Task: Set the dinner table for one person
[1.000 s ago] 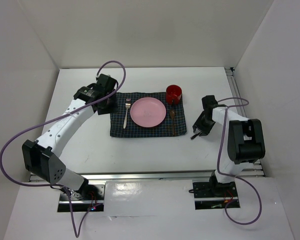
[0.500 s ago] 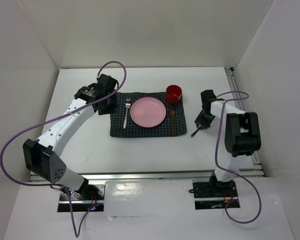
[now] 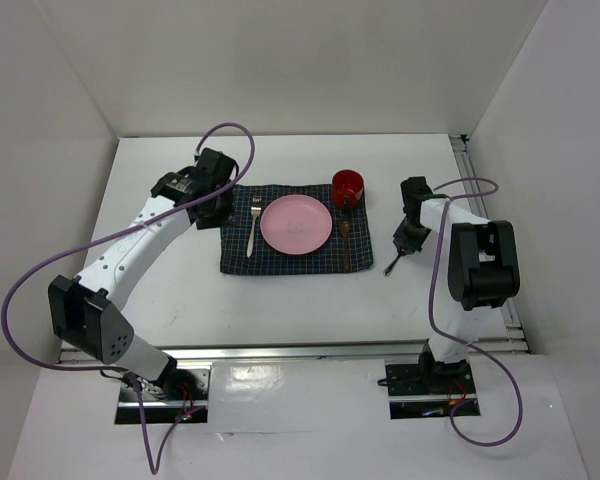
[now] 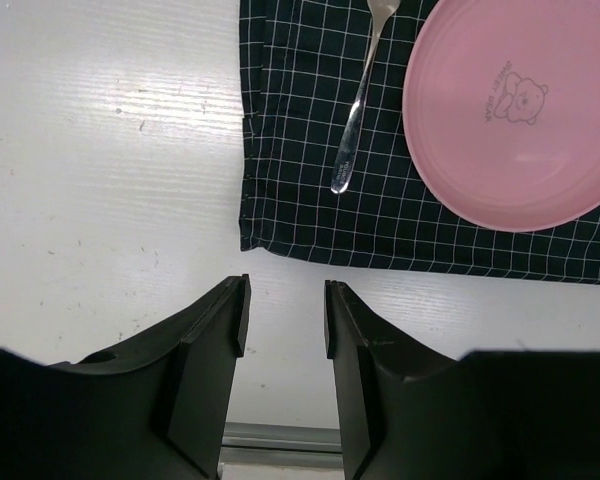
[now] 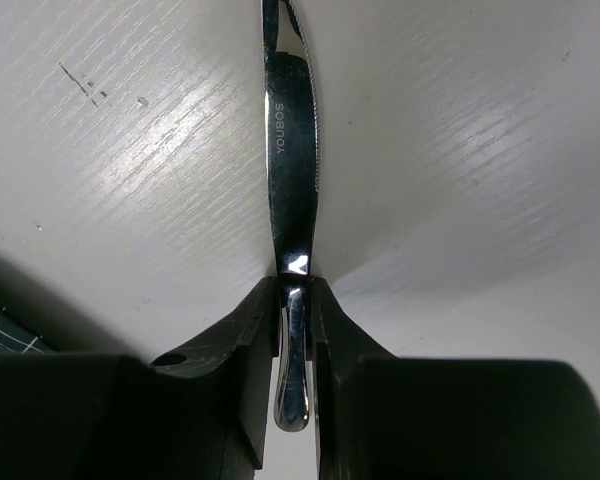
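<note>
The large flat white rectangular dinner table (image 3: 280,300) is filling the whole workspace. It is looking rigid and glossy, so smooth cutlery will likely be sliding on it easily.

Right of the setting, the slim stainless steel table knife (image 5: 288,150) with a finely serrated edge is hanging over bare tabletop. Whether it is touching the surface cannot be told. The right gripper (image 5: 293,300) is clamping it. Its fingers (image 5: 263,312) are pinching the narrow edges close to one end, and a short rounded stub is poking out behind them. I am judging the knife to be light, stiff and slippery. A pinch across the narrow edges is holding it, though a hold this near the end may be letting it swivel.

Just beside it, the dark navy checked cloth placemat (image 3: 242,255) is lying flat. It is carrying a brown wooden spoon (image 3: 346,240) along its right side, a round pink plastic plate (image 3: 296,224) in the middle and a silver metal fork (image 4: 358,110) on the left. The plate is holding no food and is showing only a printed bear. The red round cup (image 3: 347,188) is sitting at the far right corner. Nothing is showing inside it, though it is too small to be sure.

The left gripper (image 4: 285,300) is hovering over bare table just off the placemat's near left corner, parted a little and gripping nothing.
</note>
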### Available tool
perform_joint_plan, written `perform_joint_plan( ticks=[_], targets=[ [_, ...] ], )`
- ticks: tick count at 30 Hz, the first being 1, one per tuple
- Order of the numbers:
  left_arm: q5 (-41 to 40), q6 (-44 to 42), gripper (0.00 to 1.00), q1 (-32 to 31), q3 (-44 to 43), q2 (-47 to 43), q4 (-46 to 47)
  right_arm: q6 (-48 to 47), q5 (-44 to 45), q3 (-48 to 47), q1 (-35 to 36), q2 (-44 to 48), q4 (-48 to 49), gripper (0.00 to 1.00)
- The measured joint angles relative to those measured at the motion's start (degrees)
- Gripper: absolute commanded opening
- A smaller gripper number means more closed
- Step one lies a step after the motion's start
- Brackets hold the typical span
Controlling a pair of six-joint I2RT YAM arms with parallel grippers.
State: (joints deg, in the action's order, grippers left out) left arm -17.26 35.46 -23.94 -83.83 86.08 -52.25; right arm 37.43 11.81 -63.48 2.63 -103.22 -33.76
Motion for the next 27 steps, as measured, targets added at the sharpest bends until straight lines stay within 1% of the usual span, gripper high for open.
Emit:
perform_joint_plan(
  ticks=[6,11,16,22,27],
  targets=[
    [-0.66,-0.57,0.52,0.02,0.00,0.00,0.00,-1.29,-0.15,0.07,0.00,0.72,-0.04,0.08],
    [-0.79,-0.57,0.52,0.02,0.00,0.00,0.00,-4.92,-0.57,0.15,0.00,1.84,-0.35,0.08],
    [-0.87,-0.57,0.52,0.02,0.00,0.00,0.00,-8.57,-1.55,0.13,0.98,5.79,-1.49,0.07],
    [-0.87,-0.57,0.52,0.02,0.00,-0.02,0.00,-8.85,-2.71,-1.53,4.44,7.52,-4.24,0.07],
    [-0.85,-0.59,0.52,0.02,0.00,-0.17,0.00,-9.07,-3.93,-6.12,10.34,6.40,-5.75,0.07]
  ],
)
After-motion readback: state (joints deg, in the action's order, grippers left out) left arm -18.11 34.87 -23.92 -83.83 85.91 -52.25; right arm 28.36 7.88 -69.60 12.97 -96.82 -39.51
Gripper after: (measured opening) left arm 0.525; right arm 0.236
